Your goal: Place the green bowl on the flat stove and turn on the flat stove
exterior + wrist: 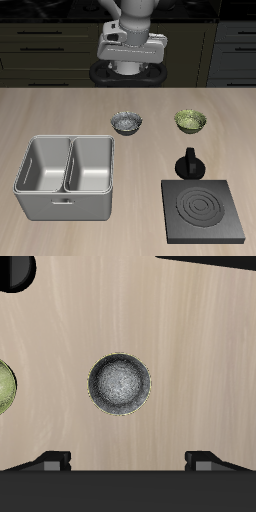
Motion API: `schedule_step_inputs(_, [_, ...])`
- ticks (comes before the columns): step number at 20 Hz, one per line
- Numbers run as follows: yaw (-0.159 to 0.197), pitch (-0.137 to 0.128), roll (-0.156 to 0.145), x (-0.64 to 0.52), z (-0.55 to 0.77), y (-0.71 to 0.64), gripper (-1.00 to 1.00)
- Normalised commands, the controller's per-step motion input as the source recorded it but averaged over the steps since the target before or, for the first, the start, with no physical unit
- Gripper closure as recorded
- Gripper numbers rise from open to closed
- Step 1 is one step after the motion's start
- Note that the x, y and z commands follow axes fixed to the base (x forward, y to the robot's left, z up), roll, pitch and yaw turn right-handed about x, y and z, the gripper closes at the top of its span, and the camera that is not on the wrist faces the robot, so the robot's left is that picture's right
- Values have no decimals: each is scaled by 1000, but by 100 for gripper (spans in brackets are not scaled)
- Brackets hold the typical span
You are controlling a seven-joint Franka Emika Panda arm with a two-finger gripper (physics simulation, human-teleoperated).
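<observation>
Green bowl sits off to one side of our fingers, not beneath them.
It rests on the desk, just behind the flat stove and its knob; directly under our gripper lies the grey-white bowl. Our fingers are spread and empty, high above, so we must shift sideways first.

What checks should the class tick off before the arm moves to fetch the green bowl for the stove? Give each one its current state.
1. Green bowl upright on the table, nothing over it: ok.
2. Flat stove burner rings bare, ready to receive the bowl: ok.
3. Gripper above the green bowl: not ok; the wrist view centres on the grey patterned bowl.
4. Gripper holding nothing: ok.
5. Gripper jaws open: ok.
6. Stove knob position: cannot tell.
</observation>
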Motion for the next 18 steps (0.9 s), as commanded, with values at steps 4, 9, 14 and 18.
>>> schedule_step_inputs(4, [-9,12,10,-20,-29,230,-100])
schedule_step_inputs(9, [-6,1,44,30,32,254,-100])
schedule_step_inputs(14, [-9,-23,21,138,68,356,-100])
schedule_step_inputs(18, [-4,49,5,234,-112,320,-100])
